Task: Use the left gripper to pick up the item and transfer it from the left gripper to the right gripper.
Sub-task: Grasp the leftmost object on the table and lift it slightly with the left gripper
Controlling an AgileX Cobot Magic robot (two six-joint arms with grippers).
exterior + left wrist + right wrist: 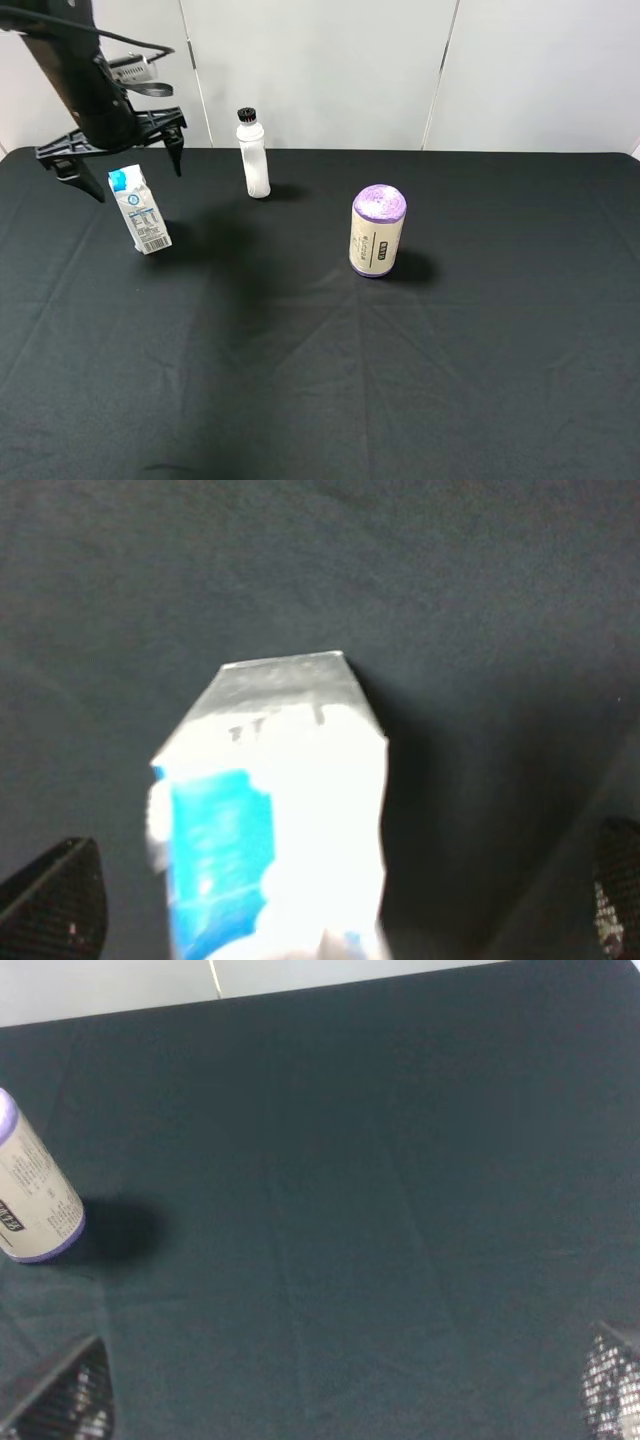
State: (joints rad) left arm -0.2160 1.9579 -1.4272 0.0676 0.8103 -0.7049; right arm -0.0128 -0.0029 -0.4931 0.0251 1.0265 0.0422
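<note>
Left gripper (138, 180) hangs spread wide around the top of the drink carton (140, 215) at the left of the frame, grasping nothing. The pick-up is in hand; next it likely must lower and close on the carton's sides. The carton is white and gable-topped, with blue print and a barcode, standing on the black cloth (400, 380). The right gripper (338, 1400) gapes empty.

From high up front we look down over the whole bench (450, 380) toward the white wall (320, 70). Our left wrist camera hangs very close above the drink carton (270, 820), which the high view shares. Our right wrist camera sits farther off, slanting across the bench to the purple-topped roll (30, 1200), also shared.
</note>
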